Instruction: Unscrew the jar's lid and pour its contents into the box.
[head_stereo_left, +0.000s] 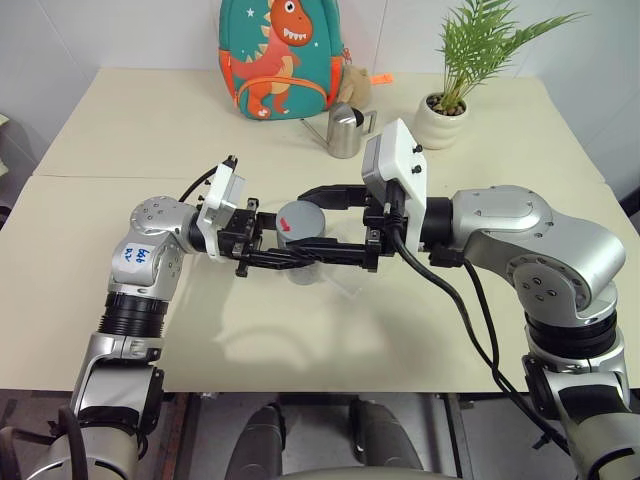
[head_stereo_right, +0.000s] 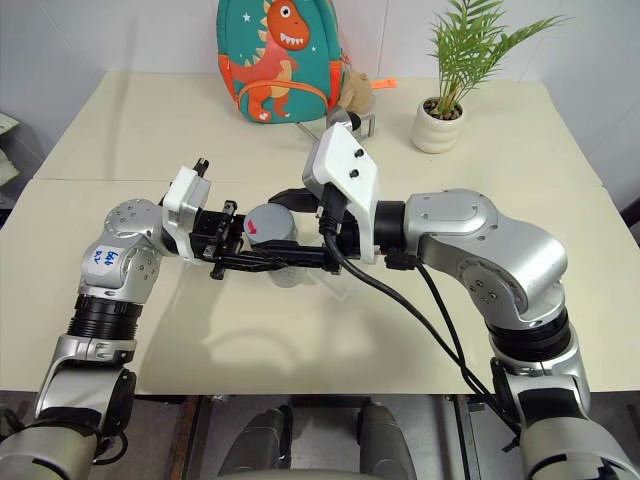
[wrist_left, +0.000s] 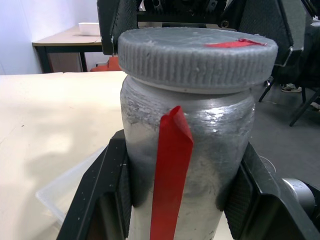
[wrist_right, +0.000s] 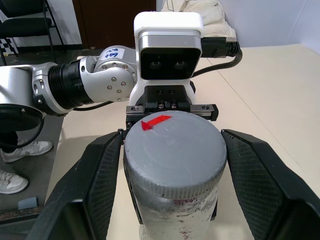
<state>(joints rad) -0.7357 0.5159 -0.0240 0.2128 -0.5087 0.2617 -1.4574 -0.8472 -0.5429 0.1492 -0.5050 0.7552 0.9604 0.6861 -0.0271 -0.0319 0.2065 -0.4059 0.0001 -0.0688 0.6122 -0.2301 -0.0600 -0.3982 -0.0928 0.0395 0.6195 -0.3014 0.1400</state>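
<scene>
Both jaws on jar (wrist_left: 185, 165), lid (wrist_right: 172, 150).

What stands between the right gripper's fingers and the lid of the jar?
Nothing visible does. The right gripper has a finger on each side of the lid, with no object between, while the left gripper clamps the jar.

Both arms raised in front of chest, forearms level, end effectors meeting nose to nose. Left end effector (head_stereo_left: 268, 252) points right — fingers clamped on jar (wrist_left: 185, 165) body. Right end effector (wrist_right: 172, 165) points left — fingers set against lid (wrist_right: 173, 152) sides.
</scene>
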